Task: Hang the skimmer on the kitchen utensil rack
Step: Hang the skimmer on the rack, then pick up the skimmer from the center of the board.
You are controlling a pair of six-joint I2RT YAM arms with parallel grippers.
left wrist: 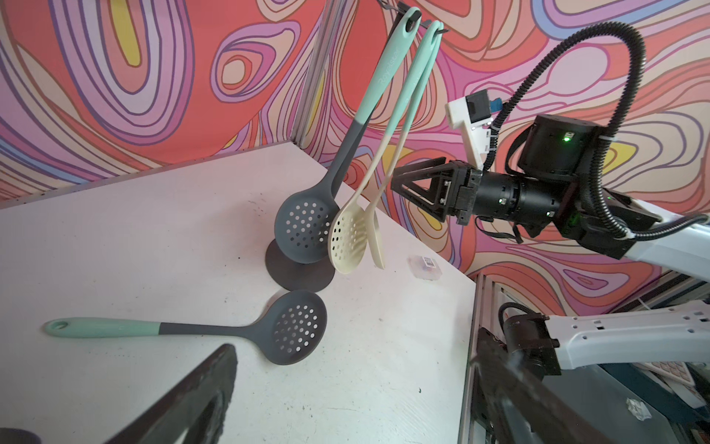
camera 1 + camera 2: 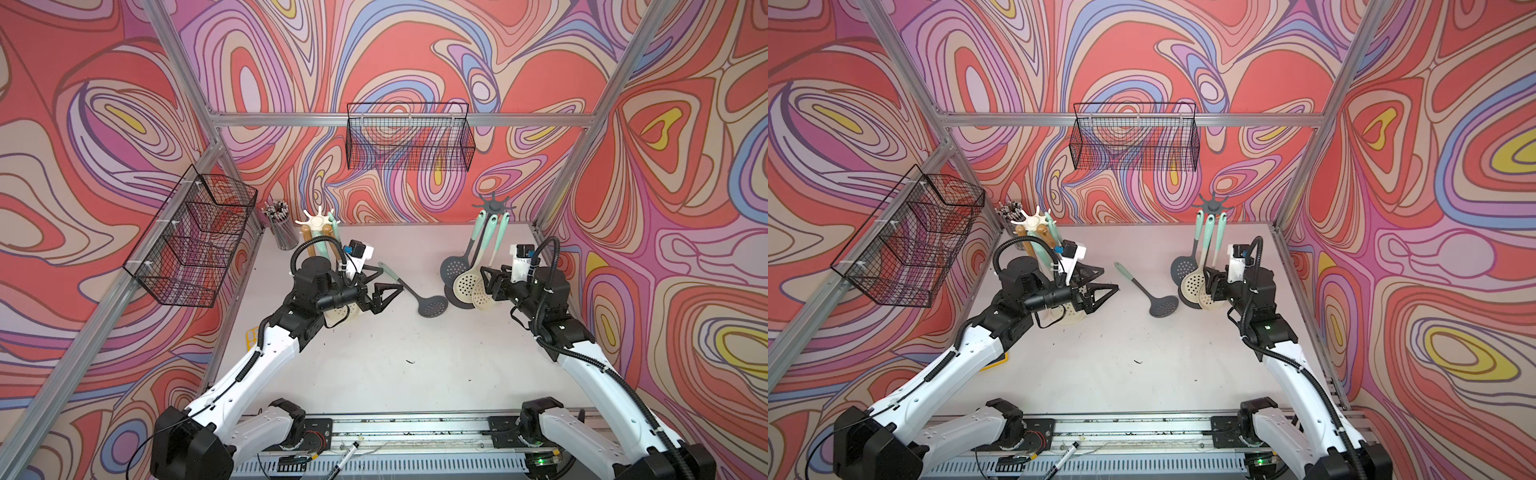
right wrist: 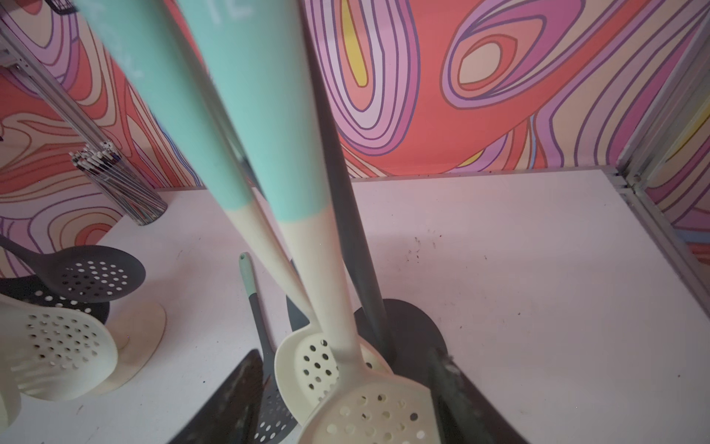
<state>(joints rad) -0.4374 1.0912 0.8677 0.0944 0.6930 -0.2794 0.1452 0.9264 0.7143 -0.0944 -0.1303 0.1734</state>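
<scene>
Snag risk: right gripper, jaws parted, seemingly released, could unhook the cream skimmer; left gripper gapes empty

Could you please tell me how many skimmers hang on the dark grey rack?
3: a grey skimmer towards the middle of the table, a cream skimmer beside it, and a second cream skimmer nearest the right gripper. None appears hidden.
</scene>
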